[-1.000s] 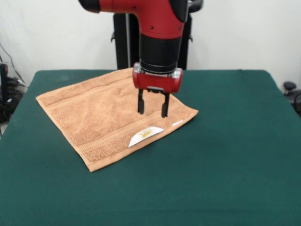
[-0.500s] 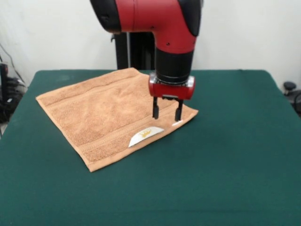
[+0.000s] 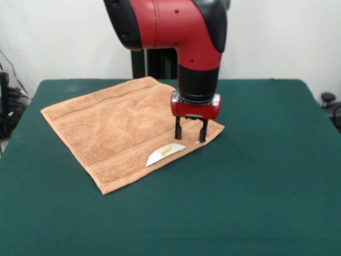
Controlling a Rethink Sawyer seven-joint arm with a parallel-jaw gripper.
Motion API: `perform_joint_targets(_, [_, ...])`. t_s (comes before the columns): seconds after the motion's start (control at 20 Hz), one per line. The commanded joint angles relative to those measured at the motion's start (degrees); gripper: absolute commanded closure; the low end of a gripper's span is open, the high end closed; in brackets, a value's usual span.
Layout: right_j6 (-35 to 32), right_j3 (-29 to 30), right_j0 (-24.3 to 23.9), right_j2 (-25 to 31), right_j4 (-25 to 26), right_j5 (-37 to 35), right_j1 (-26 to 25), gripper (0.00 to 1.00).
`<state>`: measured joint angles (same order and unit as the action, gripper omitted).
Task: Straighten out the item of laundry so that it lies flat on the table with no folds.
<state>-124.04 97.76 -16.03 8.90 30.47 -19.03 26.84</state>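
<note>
An orange-tan towel [image 3: 114,128] lies spread on the dark green table [image 3: 256,176], turned like a diamond, with a white label [image 3: 164,153] folded out at its near right edge. My gripper [image 3: 190,136] hangs from the red and black arm over the towel's right corner. It is open, and its two black fingertips reach down to the cloth just right of the label. Nothing is between them.
The table's right half and front stretch out as bare green felt. A black stand rises behind the table at the top middle. Dark gear shows at the left and right picture edges, off the table.
The gripper has moved right across the towel toward its right corner and come down, from well above the cloth to its surface. The towel has not shifted.
</note>
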Motion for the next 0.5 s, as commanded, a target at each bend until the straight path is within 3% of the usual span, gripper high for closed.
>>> perform_joint_targets(0.05, [-5.9,1.0,3.1,-0.7,1.8,6.8,-8.9,0.00])
perform_joint_targets(0.5, [-6.1,-0.2,3.5,0.6,-2.5,2.8,-7.3,0.00])
